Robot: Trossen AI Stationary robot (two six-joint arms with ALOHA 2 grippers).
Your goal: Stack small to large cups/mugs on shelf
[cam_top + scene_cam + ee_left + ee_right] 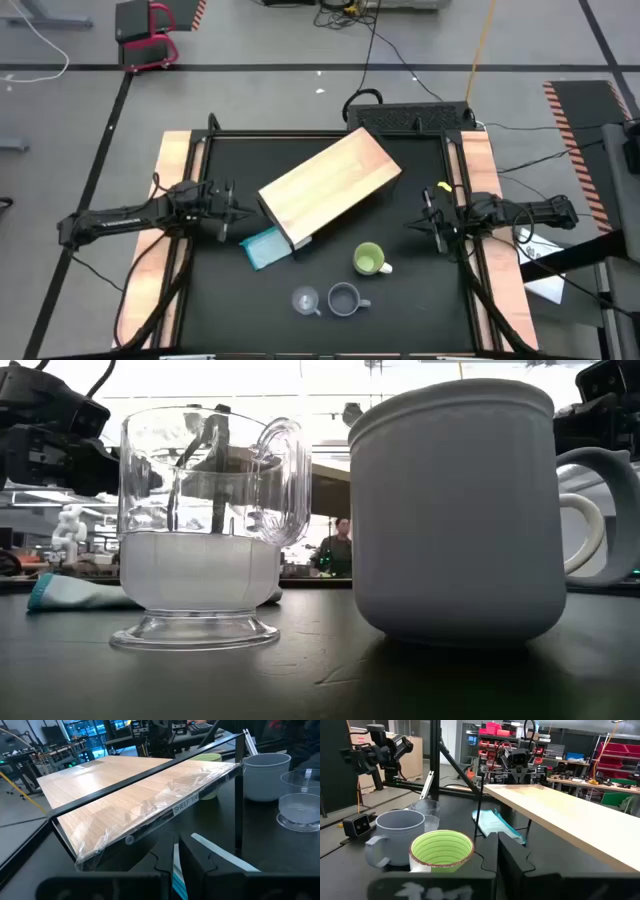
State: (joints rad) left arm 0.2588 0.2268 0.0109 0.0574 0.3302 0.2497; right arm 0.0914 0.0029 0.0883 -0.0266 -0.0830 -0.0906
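Observation:
The light-wood shelf (330, 188) stands slantwise in the middle of the black table on a black frame; it also shows in the left wrist view (140, 795) and the right wrist view (570, 815). The light-green mug (368, 260) stands upright near the shelf's near right side. The grey-blue mug (344, 299) and the clear glass cup (305, 300) stand side by side near the front edge, and fill the low view, mug (455, 510) and cup (200, 530). My left gripper (243, 213) is shut and empty left of the shelf. My right gripper (408, 226) is shut and empty right of the green mug (441, 851).
A soft teal packet (265, 248) lies on the table at the shelf's near left corner, between my left gripper and the cups. Light-wood strips (172, 170) run along the table's left and right sides. A person stands in the room far behind the table (341, 545).

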